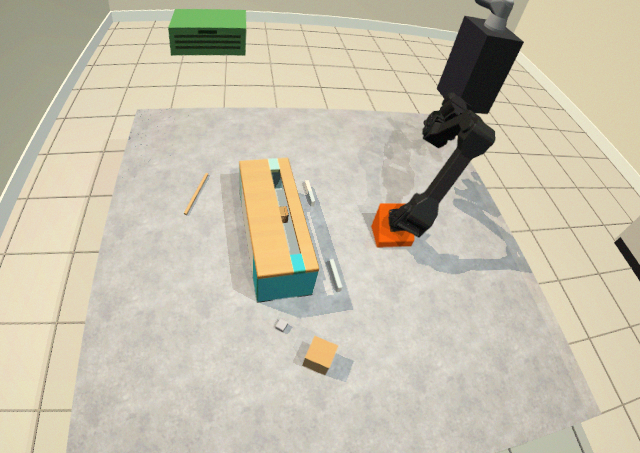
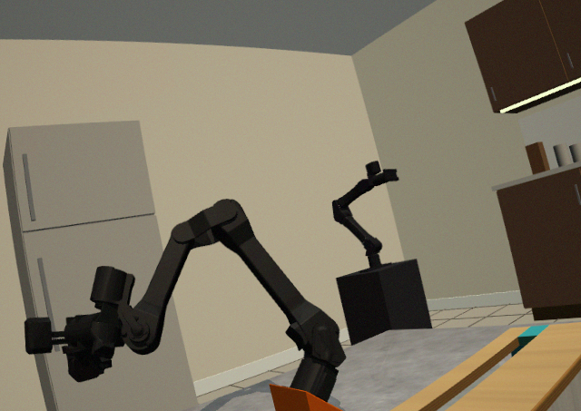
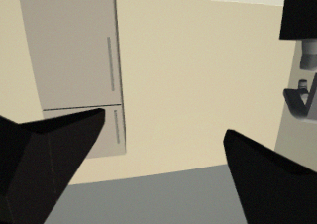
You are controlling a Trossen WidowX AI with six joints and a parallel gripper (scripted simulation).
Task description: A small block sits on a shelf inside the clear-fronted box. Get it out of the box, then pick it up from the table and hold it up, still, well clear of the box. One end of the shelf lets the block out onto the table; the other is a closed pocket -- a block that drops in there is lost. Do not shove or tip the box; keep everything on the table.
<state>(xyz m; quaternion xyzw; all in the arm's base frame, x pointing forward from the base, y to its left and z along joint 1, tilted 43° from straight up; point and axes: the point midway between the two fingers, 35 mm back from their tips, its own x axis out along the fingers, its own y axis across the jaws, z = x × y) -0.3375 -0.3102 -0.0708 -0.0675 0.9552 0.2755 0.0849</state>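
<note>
Top view: the small block (image 1: pixel 283 213), tan, sits mid-length on the grey shelf visible through the slot in the box (image 1: pixel 268 215), just left of frame centre. The box is long, with a wood-coloured top and teal end wall facing the lower edge; a pale green patch (image 1: pixel 273 164) marks its upper end, a cyan patch (image 1: pixel 297 263) its lower end. Two pale strips lie on the table (image 1: pixel 439 360) just right of the box, one (image 1: pixel 309 191) near the upper end, one (image 1: pixel 334 274) near the lower end. A thin wooden stick (image 1: pixel 195 194) lies left of the box, apart from it. Below the box, a tiny grey cube (image 1: pixel 281 325) and a larger tan cube (image 1: pixel 320 354), both free-standing.

Right of centre, the arm rises from an orange base (image 1: pixel 382 233), well apart from the box. Its gripper (image 1: pixel 438 128) is up in the upper right, over the table's far edge. A green cabinet (image 1: pixel 207 31) stands on the tiled floor at upper left.

Wrist view: both fingers spread wide with only wall, ceiling and a fridge (image 3: pixel 74 51) between them; pincer released, gripping nothing.

Exterior view: arm elbow high, gripper (image 2: pixel 77 346) hanging low at lower left before the fridge (image 2: pixel 84 181). A second dark arm (image 2: pixel 356 210) on a black pedestal (image 2: pixel 382 298) stands further back.
</note>
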